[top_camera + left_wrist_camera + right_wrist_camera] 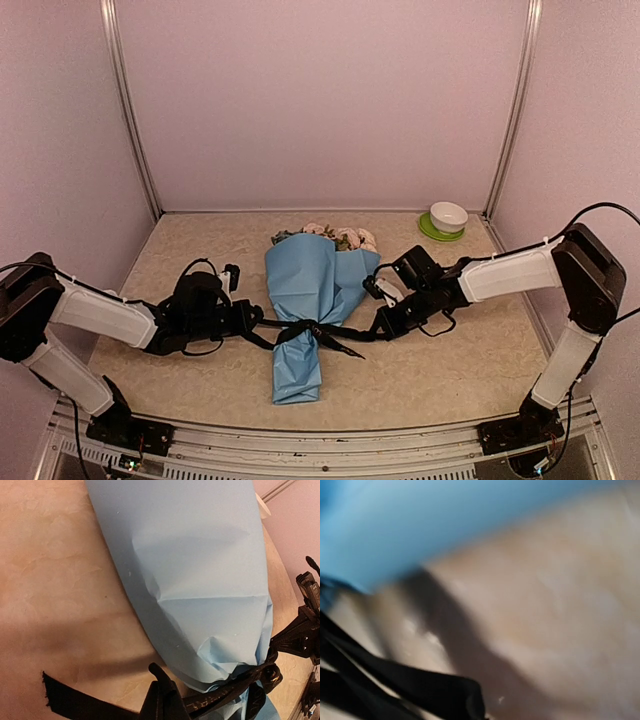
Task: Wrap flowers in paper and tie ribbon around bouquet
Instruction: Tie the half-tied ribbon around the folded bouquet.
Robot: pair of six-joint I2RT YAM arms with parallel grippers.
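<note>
At mid-table, the ribbon (300, 331) is looped round the bouquet's (310, 285) narrow waist.
The left gripper (250, 323) is clenched on one ribbon end, the right gripper (383, 322) on a loop of it; both should be pulled outward evenly, so the paper (200, 580) is cinched, not torn.

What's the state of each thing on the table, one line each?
bouquet: lying flat, wrapped
flowers: blooms poking from far end
ribbon: looped around bouquet's narrow part, stretched to both sides
left claw: shut on ribbon
right claw: shut, apparently on ribbon
bowl: upright on green plate
</note>
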